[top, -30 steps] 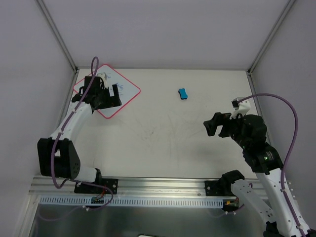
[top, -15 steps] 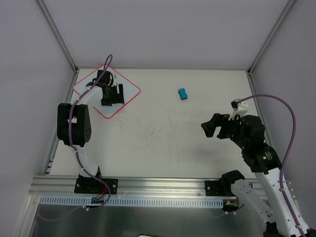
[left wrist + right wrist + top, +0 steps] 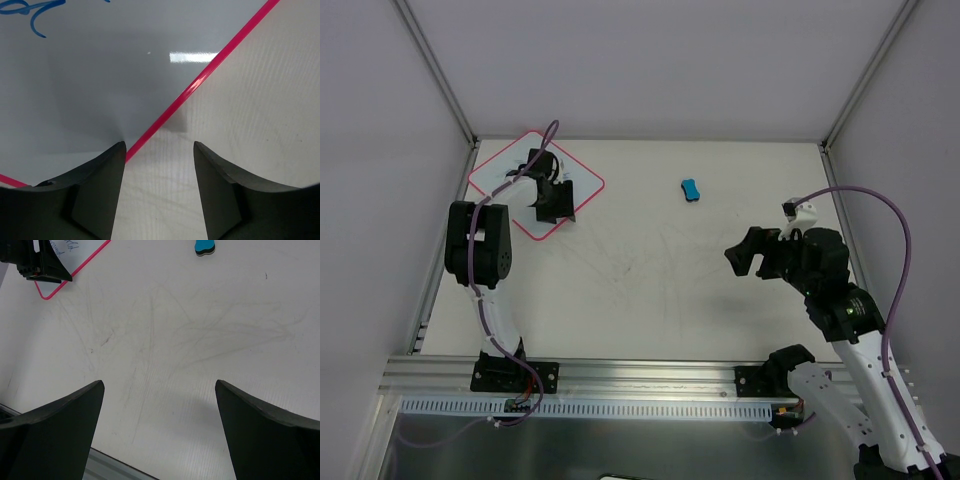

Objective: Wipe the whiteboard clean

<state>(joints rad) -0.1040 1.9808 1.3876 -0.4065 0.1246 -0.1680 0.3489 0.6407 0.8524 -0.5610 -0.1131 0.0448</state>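
The whiteboard (image 3: 582, 183), white with a pink rim, lies turned like a diamond at the table's far left. Blue handwriting (image 3: 30, 12) shows on it in the left wrist view. My left gripper (image 3: 553, 203) is open and empty, low over the board's near right edge. In the left wrist view (image 3: 159, 146) the pink rim (image 3: 200, 80) runs between the fingers, with the board (image 3: 100, 75) to the left. My right gripper (image 3: 744, 254) is open and empty above the bare table on the right; its wrist view (image 3: 159, 385) shows only table between the fingers.
A small blue eraser block (image 3: 690, 189) lies at the far middle of the table; it also shows in the right wrist view (image 3: 204, 247). White walls close the table on the left, far and right sides. A metal rail (image 3: 620, 375) runs along the near edge.
My left arm has leaned forward and down and its gripper has shifted right along the board toward its near right edge. My right gripper has drifted slightly left.
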